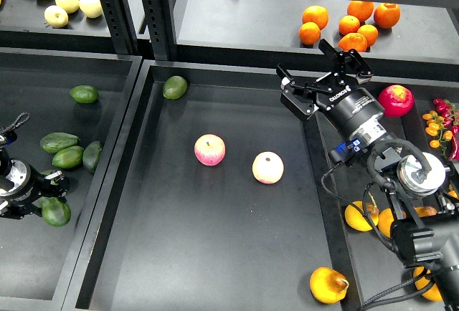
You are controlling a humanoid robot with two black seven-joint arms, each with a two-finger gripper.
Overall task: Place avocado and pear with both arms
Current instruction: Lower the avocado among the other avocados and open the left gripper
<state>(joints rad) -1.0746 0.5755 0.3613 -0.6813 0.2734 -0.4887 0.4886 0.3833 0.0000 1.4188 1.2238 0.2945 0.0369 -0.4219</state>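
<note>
the large black centre tray (215, 268) filled the middle of the frame, and on its floor lay two pink-yellow apples, one (209, 150) left of centre and the other (267, 168) just to its right, the two apart. a short round green avocado (175, 87) sat in that tray's upper left corner, close to the wall. the right arm (401, 203) came in from the lower right edge and reached up to the tray's upper right corner, where the right gripper (326, 69) hung with its two fingers spread wide and nothing between them. the left gripper (18, 185) showed only at the far left edge, low in the frame, dark and partly cut off, and i could not tell whether its fingers were apart or together; a dark green avocado (55, 212) lay right against it, though whether it was pinched i could not say. in the left tray (29, 74) a cluster of long green avocados (66, 151) lay above that one, and another (84, 94) sat alone higher up. the pear (327, 284), yellow-orange with a brownish end, lay at the bottom right of the centre tray, against its right wall. more yellow pears (358, 216) rested in the right-hand tray under the arm. a heap of oranges (349, 24) sat on the upper right shelf, a red apple (396, 100) lay below them at the right, and pale yellow fruit (70, 3) lay at the upper left.
</note>
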